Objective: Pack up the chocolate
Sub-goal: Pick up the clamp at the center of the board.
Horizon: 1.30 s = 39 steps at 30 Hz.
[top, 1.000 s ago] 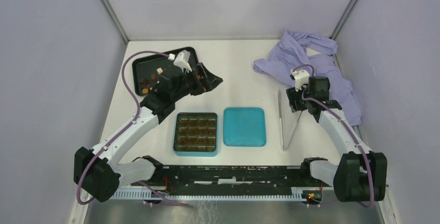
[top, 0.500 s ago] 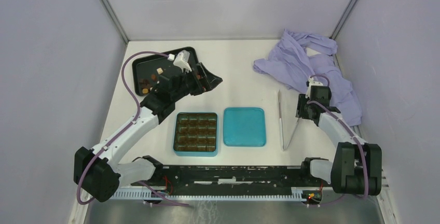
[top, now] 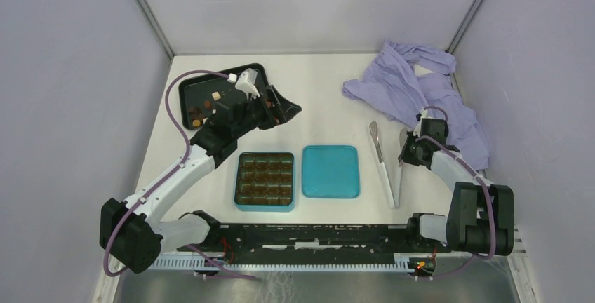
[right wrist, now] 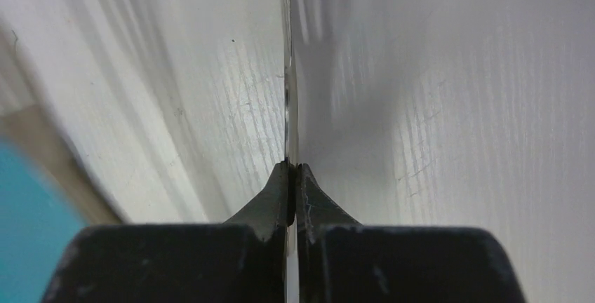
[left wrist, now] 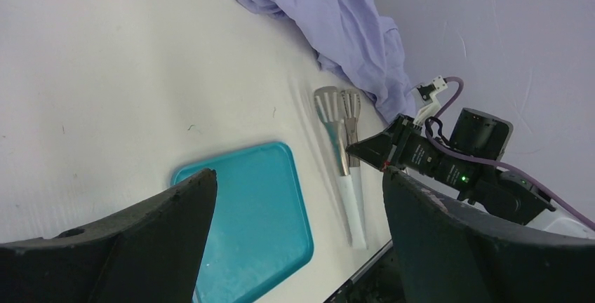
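Right claw (right wrist: pixel 291 177) pinches the tongs (top: pixel 384 166); left claw (top: pixel 284 103) gapes empty. Chocolate (top: pixel 198 112) waits on the ten-o'clock tray (top: pixel 184 89), unpacked.

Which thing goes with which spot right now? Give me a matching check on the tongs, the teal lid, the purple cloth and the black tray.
Things:
1. tongs
2. teal lid
3. purple cloth
4. black tray

Places or states:
A. far left of the table, with loose chocolate pieces in it
B. bunched in the far right corner
C. lying flat just right of the open teal box
D. one arm pinched in the right gripper

Pairs: 1-D, 2-C, 3-B, 4-A
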Available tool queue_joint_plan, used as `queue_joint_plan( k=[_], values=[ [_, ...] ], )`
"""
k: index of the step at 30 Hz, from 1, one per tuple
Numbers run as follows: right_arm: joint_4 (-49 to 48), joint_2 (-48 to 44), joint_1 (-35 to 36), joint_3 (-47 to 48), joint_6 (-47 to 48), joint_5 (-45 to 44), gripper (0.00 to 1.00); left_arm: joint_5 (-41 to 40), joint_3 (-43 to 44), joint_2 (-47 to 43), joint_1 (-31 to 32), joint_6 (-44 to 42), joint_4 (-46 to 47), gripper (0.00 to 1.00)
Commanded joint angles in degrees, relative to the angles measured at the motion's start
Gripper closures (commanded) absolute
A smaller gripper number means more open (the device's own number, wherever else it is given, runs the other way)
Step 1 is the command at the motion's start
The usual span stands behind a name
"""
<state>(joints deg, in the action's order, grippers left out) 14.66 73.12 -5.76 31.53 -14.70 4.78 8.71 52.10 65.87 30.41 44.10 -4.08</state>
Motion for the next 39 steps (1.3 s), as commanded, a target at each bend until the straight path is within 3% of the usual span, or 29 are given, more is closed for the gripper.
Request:
queue_joint_plan(
  k=[1,6,12,15,19,21,23,29,35,39],
  values=[
    [-1.1,-0.7,-1.3,0.2,-3.1,4.3,1.00,2.3,-0.6,-0.2,0.4,2.2,5.7,0.08],
    [-0.5,-2.9,-1.8,3.0,-6.6,13.3,1.00,7.5,-1.4,-0.3,0.9,2.4,12.4,0.07],
    [-6.6,-3.4,-1.8,6.8,-15.6,31.5,1.00,15.4,-2.4,-1.1,1.2,3.3,24.3,0.06],
    [-14.8,-3.2,-1.8,7.4,-22.1,41.3,1.00,18.5,-2.8,-1.1,1.5,4.1,29.9,0.06],
    [-34.0,-3.4,-1.8,6.3,-36.6,50.4,1.00,20.3,-3.7,-0.5,2.7,5.0,37.4,0.06],
    [-44.3,-3.2,-1.7,6.8,-43.5,52.3,1.00,19.8,-3.6,0.0,3.9,5.0,40.2,0.06],
    [-48.3,-2.8,-1.5,8.6,-47.4,53.0,1.00,18.8,-2.8,1.0,5.2,4.6,42.1,0.06],
    [-51.6,-2.7,0.4,14.0,-49.4,53.4,1.00,16.3,1.1,6.6,9.6,3.1,45.0,0.06],
    [-52.5,-3.2,2.4,14.0,-49.8,53.3,1.00,15.8,3.3,13.8,12.8,2.7,55.1,0.06],
    [-52.8,-3.4,3.1,13.3,-49.8,53.1,1.00,17.4,6.6,18.4,15.1,2.3,57.5,0.13]
  ],
)
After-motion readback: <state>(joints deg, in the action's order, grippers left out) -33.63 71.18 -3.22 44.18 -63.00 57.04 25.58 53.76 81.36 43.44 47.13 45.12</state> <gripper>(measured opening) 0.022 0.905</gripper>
